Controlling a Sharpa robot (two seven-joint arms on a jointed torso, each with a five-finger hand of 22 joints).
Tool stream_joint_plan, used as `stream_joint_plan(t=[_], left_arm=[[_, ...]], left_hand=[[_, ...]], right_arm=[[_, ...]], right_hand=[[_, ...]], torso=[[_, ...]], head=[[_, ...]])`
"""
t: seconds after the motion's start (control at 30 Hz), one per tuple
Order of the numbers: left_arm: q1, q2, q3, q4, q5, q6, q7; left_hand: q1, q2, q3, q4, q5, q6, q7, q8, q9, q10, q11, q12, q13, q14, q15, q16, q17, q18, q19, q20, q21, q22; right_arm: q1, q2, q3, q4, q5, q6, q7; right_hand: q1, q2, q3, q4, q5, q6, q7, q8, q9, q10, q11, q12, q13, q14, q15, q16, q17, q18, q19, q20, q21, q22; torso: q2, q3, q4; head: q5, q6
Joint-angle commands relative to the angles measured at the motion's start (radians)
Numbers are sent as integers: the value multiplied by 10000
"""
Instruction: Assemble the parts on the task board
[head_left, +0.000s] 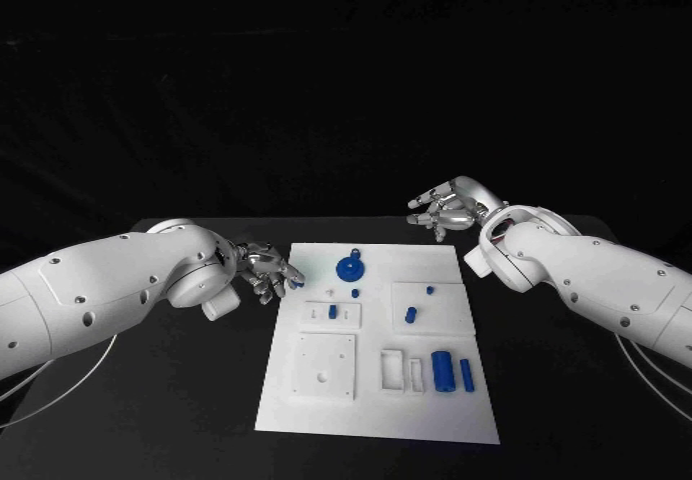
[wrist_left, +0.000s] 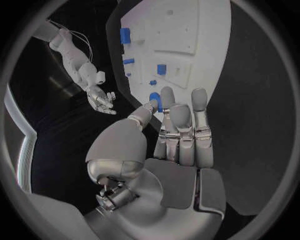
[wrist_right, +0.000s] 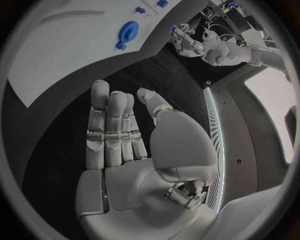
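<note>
Head view: task board mid-table bearing blue parts; left hand at its left edge, fingers closed on a small blue part; right hand beyond its far right corner, empty, fingers loosely apart.

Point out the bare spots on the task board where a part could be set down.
Free: the task board's near strip below the square plate, and its far right corner beyond the round blue part. Crowded: the middle, around the blue cylinder and small blue pieces. Left hand is at the far left edge; right hand hovers beyond the board.
</note>
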Motion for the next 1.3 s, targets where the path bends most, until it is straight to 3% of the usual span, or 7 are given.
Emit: stream_joint_plan(t=[0.03,0.1,0.23,0.43,0.8,1.03,1.3], left_arm=[[-12,-128,-141,437,-306,-1103,-349],[-38,-187,-268,677,-475,-1419,-469],[-105,-198,-406,974,-869,-1848,-658],[-242,-81,-512,1216,-1602,-2176,-932],[-495,321,-547,1064,-2158,-2206,-1102],[-620,628,-546,826,-2257,-2017,-1181],[-728,845,-543,655,-2376,-1947,-1248]], left_hand=[[-53,-18,823,-758,35,796,-677,-68,410,443,-75,69,6,99,-19,38,75,-95,83,-4,47,160],[-88,-44,903,-791,40,833,-686,-82,405,450,-88,148,12,119,-28,54,140,-95,81,-14,99,167],[-216,-117,1216,-893,-3,898,-698,-91,430,454,-98,274,8,173,-51,67,251,-84,89,-37,225,173],[-307,-186,1414,-897,-35,938,-710,-100,459,464,-100,372,2,201,-65,56,330,-80,67,-46,322,165],[-449,-146,1487,-885,-146,997,-727,-105,478,466,-90,484,6,232,-80,41,382,-86,69,-58,395,154],[-478,-143,1472,-870,-154,1037,-742,-88,509,470,-93,575,23,262,-94,61,417,-93,86,-70,420,148],[-606,-107,1459,-810,-147,1079,-775,0,812,472,-71,833,60,263,-101,141,510,-105,62,-70,478,144]], right_arm=[[-2,20,6,-22,-67,120,46],[-3,42,6,-49,-66,129,50],[-7,83,6,-86,-66,145,57],[-11,138,5,-125,-66,161,60],[-14,172,5,-135,-66,165,66],[-14,186,5,-128,-66,166,70],[-14,181,5,-119,-66,164,72]], right_hand=[[-11,-93,2,51,61,-35,3,27,15,2,-75,-37,13,54,-100,56,-8,8,166,-73,-35,9],[-11,-93,2,51,61,-35,3,27,15,2,-75,-37,13,54,-100,56,-8,8,166,-73,-35,9],[-11,-93,2,51,61,-35,3,27,15,2,-75,-37,13,54,-100,56,-8,8,166,-73,-35,9],[-11,-93,2,51,61,-35,3,27,15,2,-75,-37,13,54,-100,56,-8,8,166,-73,-35,9],[-16,-79,17,59,68,-41,6,27,15,3,-74,-36,23,54,-100,62,-10,9,179,-73,-62,30],[-16,-79,17,59,68,-41,6,27,15,3,-74,-36,23,54,-100,62,-10,9,179,-73,-62,30],[-30,-84,24,62,92,-39,5,28,15,7,-74,-35,28,56,-101,67,-10,10,191,-74,-82,43]], torso=[[-119,-73,58],[-155,-88,64],[-207,-132,85],[-221,-126,89],[-181,-116,87],[-172,-131,91],[-176,-122,98]], head=[[56,-105],[73,-153],[70,-218],[88,-264],[68,-257],[31,-288],[-10,-287]])
